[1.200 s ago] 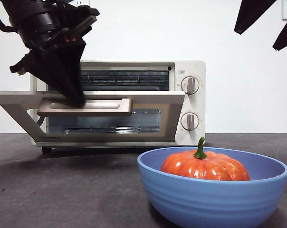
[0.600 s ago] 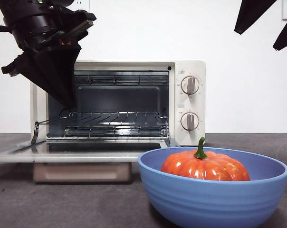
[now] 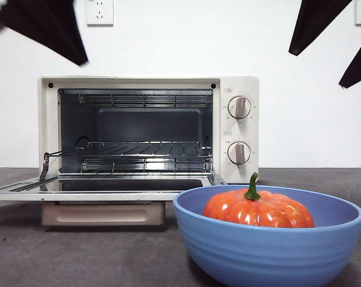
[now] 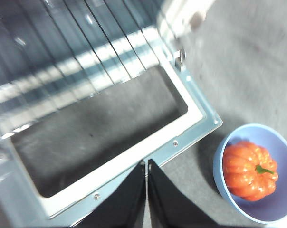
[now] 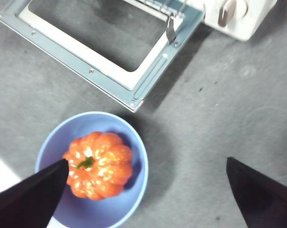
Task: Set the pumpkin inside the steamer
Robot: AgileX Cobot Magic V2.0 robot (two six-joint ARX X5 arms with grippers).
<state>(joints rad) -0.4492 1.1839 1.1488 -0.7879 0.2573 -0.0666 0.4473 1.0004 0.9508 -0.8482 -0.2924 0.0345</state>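
steamer (image 3: 147,128) on tabletop (image 3: 79,251), door dropped flat. blue bowl (image 3: 268,251) in front of steamer's knob end holds pumpkin (image 3: 258,208). right hand (image 5: 146,190) released wide above bowl. left hand (image 4: 146,166) clenched, empty, over steamer door.

Front camera looks level across the table; both wrist cameras look down (sharing the bowl (image 5: 93,170)).

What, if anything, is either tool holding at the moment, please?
Nothing: the left tool is shut and empty, the right tool open above the glossy orange ribbed pumpkin.
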